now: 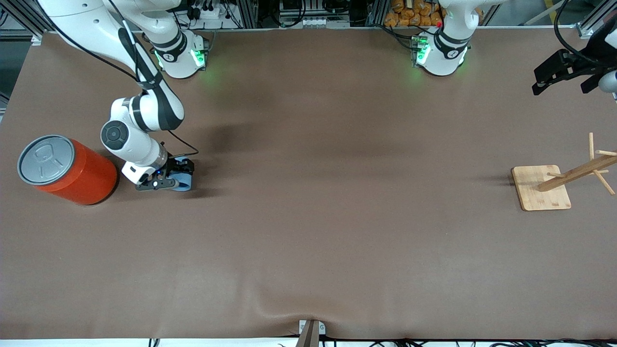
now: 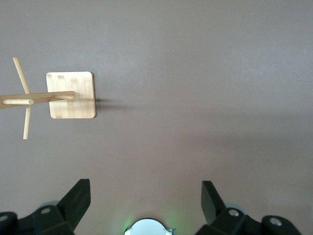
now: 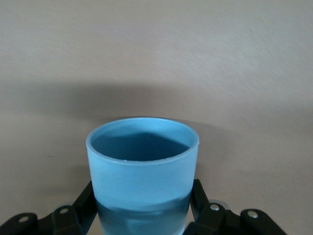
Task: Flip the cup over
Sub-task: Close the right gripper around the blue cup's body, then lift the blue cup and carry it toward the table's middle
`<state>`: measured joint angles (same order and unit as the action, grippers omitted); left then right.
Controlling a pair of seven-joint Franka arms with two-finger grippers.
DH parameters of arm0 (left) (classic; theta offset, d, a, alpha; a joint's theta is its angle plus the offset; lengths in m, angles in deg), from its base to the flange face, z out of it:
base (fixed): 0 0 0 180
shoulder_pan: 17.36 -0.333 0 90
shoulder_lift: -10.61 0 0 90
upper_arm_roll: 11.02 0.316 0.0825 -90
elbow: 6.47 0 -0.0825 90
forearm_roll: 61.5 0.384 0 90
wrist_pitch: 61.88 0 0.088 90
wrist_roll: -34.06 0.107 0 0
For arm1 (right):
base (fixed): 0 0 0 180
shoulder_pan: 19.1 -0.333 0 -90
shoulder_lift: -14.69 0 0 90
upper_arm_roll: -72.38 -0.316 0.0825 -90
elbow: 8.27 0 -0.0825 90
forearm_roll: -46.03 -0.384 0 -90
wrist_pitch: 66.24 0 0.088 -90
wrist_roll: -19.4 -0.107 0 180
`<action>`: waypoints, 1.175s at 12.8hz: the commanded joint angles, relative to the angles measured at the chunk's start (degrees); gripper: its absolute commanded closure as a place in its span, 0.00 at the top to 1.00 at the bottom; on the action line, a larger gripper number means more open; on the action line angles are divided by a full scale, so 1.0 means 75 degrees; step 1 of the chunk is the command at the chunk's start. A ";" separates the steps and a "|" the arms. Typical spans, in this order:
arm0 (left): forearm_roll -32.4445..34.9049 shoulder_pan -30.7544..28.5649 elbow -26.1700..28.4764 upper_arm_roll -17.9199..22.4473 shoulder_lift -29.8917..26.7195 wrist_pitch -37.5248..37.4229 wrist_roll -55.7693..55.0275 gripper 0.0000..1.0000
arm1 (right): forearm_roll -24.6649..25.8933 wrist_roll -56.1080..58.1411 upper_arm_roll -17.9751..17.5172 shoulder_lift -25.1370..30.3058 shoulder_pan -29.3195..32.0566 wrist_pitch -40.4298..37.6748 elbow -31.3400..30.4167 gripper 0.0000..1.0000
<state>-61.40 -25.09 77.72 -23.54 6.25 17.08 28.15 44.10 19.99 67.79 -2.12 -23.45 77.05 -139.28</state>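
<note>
Right tool [image 1: 179, 177] holds the cup [image 1: 183, 183] low at the tabletop [image 1: 308, 217].
Flip seems underway, release probably next; the can [image 1: 67, 168] stands at its 9 o'clock; left tool [image 2: 146, 203], wide, waits.

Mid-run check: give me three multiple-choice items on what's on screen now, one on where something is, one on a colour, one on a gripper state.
1. Where is the cup?
A. on the wooden rack's base
B. beside the orange can, toward the right arm's end of the table
C. on top of the orange can

2. What colour is the cup?
A. light blue
B. orange
C. white

3. What is the right gripper doing?
A. hanging open over bare table
B. shut on the can
C. shut on the cup

Answers: 1 B, the front view shows it next to the can. 2 A, the right wrist view shows its blue wall. 3 C, a finger sits against each side of the cup.
</note>
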 commanded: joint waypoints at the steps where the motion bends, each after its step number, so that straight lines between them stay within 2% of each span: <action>1: -0.0002 -0.0071 -0.0034 0.0005 -0.0040 0.0042 0.0120 1.00 | -0.0082 0.0073 -0.0336 0.0015 -0.0193 -0.1510 0.1490 0.00; 4: -0.0002 -0.0094 -0.0034 0.0016 -0.0040 0.0042 0.0120 1.00 | -0.0070 0.0224 -0.0454 -0.0370 -0.1046 -0.2872 0.3412 0.00; 7: 0.0010 -0.0094 -0.0034 0.0017 -0.0052 0.0042 0.0120 1.00 | -0.0024 0.0586 -0.0583 -0.1143 -0.2101 -0.2922 0.4960 0.00; 10: -0.0002 -0.0200 -0.0034 0.0005 -0.0064 0.0042 0.0131 1.00 | 0.0047 0.2144 -0.0572 -0.2301 -0.3214 -0.2840 0.6414 0.00; 11: -0.0002 -0.0211 -0.0034 0.0005 -0.0064 0.0042 0.0132 1.00 | 0.0244 0.2368 -0.0572 -0.2781 -0.3577 -0.2852 0.7045 0.00; 12: -0.0002 -0.0211 -0.0034 0.0005 -0.0064 0.0042 0.0132 1.00 | 0.0838 0.2486 -0.0560 -0.3065 -0.3987 -0.2852 0.7387 0.00; 13: -0.0002 -0.0211 -0.0034 0.0005 -0.0075 0.0042 0.0132 1.00 | 0.1586 0.2777 -0.0571 -0.3265 -0.4246 -0.2829 0.7484 0.00; 15: -0.0002 -0.0211 -0.0034 0.0005 -0.0064 0.0042 0.0132 1.00 | 0.1933 0.3409 -0.0560 -0.3465 -0.4739 -0.2677 0.7543 0.00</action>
<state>-61.40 -26.02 77.62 -23.15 6.25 17.24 28.15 55.70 40.54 63.05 -25.38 -56.34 57.15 -86.55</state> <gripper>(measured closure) 0.000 0.211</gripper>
